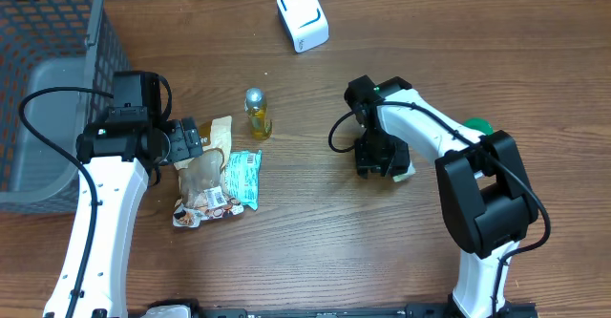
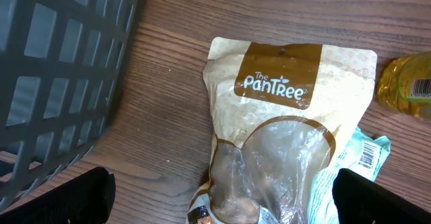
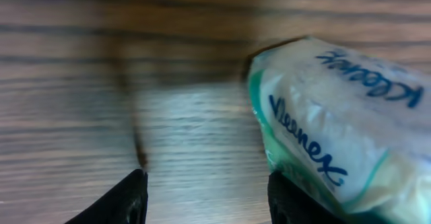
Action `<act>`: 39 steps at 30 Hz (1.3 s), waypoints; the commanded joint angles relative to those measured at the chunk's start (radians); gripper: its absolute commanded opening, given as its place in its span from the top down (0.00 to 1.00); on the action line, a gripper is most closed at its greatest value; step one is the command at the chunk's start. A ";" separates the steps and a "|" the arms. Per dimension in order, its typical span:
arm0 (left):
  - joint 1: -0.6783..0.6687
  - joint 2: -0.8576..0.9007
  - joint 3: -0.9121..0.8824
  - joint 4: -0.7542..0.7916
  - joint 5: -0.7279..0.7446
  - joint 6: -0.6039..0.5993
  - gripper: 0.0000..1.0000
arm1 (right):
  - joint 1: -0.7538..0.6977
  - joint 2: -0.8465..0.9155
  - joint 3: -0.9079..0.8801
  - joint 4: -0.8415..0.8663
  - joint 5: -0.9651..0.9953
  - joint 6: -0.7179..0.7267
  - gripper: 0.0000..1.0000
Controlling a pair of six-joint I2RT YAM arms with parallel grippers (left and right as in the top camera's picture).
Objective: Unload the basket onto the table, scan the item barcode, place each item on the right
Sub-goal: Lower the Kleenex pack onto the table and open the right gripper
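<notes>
1. The pack (image 3: 337,130) of Kleenex tissues lies flat on the tabletop (image 1: 315,251), right of centre, just beside the right pincer (image 3: 209,183). It is judged to be the item for scanning, though the pouch is another candidate.
2. Right pincer: the fingers stand parted with bare wood between them, and the pack lies to one side. It is released and grasps nothing.
3. The scanner (image 1: 303,17) is a white unit at the far edge, well apart from the pack. No barcode shows on the pack.
4. Progress is early. Nothing is lifted or presented, so pick-up, carry and scan are all left.
5. The left pincer (image 2: 219,190) is spread wide above the pouch (image 2: 289,116) and is empty.
6. Other stock: a teal packet (image 1: 242,177) lies partly under the pouch with its barcode visible, and a yellow bottle (image 1: 257,114) is near.
7. Surroundings: the tabletop is brown wood-grain, with a grey mesh basket (image 1: 57,31) at the far left. No more of the room shows.
</notes>
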 commanded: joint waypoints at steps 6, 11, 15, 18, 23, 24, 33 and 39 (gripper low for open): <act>-0.004 0.002 0.020 -0.001 0.004 0.015 0.01 | -0.042 0.000 0.009 -0.004 0.076 0.004 0.46; -0.004 0.002 0.020 -0.001 0.004 0.015 0.01 | -0.039 -0.039 0.092 -0.057 0.033 -0.003 0.46; -0.004 0.002 0.020 -0.001 0.004 0.015 0.00 | -0.037 -0.109 0.149 -0.052 -0.111 -0.049 0.45; -0.004 0.002 0.020 -0.001 0.004 0.015 0.00 | -0.038 -0.163 0.155 -0.013 -0.223 -0.060 0.34; -0.004 0.002 0.020 -0.001 0.004 0.015 0.01 | -0.038 -0.167 0.155 0.007 -0.250 -0.059 0.00; -0.004 0.002 0.020 -0.001 0.004 0.015 0.00 | -0.038 -0.167 0.155 0.007 -0.249 -0.059 0.00; -0.005 0.002 0.020 -0.001 0.004 0.015 0.01 | -0.038 -0.167 0.155 0.008 -0.249 -0.060 0.00; -0.005 0.002 0.020 -0.001 0.004 0.015 0.00 | -0.038 -0.167 0.155 0.007 -0.250 -0.059 0.00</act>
